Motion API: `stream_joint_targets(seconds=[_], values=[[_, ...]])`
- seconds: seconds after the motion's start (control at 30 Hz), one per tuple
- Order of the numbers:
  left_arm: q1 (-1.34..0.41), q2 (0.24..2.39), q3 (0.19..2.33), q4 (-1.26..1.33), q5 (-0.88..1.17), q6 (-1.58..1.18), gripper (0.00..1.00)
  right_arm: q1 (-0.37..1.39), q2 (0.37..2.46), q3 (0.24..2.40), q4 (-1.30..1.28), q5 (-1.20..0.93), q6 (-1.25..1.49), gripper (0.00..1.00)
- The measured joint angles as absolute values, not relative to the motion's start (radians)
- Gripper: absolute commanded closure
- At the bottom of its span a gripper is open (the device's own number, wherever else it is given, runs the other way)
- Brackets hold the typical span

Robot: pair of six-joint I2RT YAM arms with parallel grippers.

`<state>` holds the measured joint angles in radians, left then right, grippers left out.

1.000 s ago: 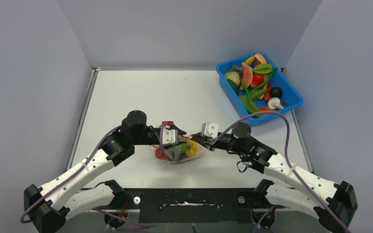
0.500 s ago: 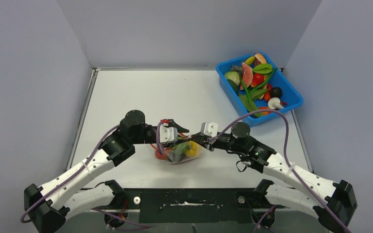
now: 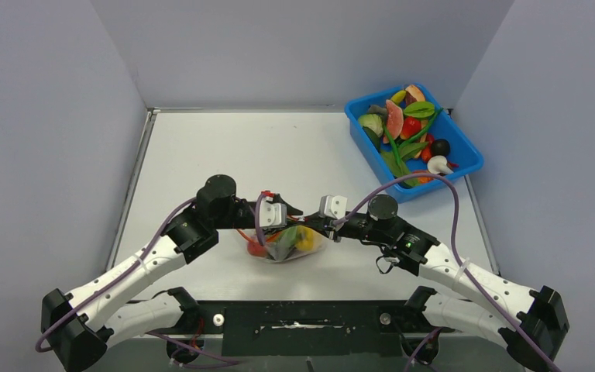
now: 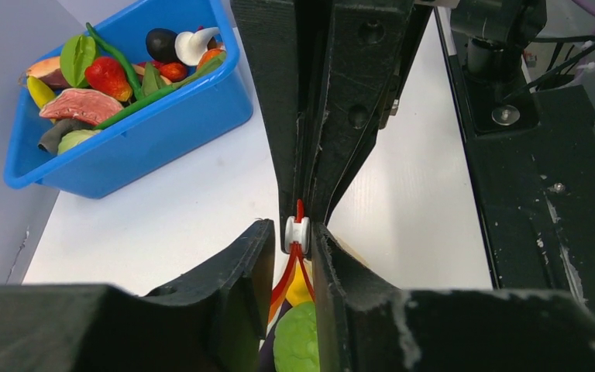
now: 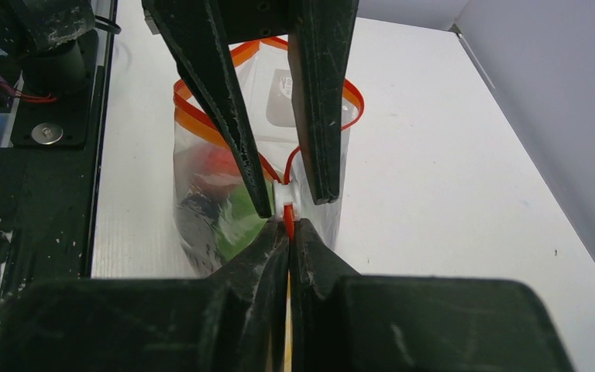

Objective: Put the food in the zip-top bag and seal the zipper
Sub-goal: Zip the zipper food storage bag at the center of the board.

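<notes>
Bag (image 3: 283, 244) holding food (image 4: 298, 341) lies mid-bench (image 3: 225, 147), near side. Right pincer (image 5: 288, 225) clamps the zipper (image 5: 197, 124) end. Left pincer (image 4: 294, 252), narrowly parted, straddles the zipper behind its white slider (image 4: 297, 232).

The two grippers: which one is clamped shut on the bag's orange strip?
The right gripper: its fingers pinch the zipper flat at its end, while the left gripper stands apart around the white slider.
</notes>
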<state>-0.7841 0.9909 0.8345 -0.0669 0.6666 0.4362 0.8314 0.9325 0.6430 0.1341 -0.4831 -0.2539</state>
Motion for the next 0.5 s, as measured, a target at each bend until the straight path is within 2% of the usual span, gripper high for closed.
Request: stream_joint_targets(seconds=[0.17,0.33,0.5], values=[[-0.784,0.999,0.834,-0.076,0.668,0.45,0.84,0.831,0.933,0.643,0.134,-0.483,-0.254,1.0],[-0.784,0.999,0.834,-0.081,0.67,0.456,0.99,0.831,0.933,0.643,0.134,-0.483,-0.255,1.0],[-0.784,0.999,0.834,-0.084,0.674,0.458,1.0,0.831,0.933,0.643,0.134,-0.483,-0.255,1.0]])
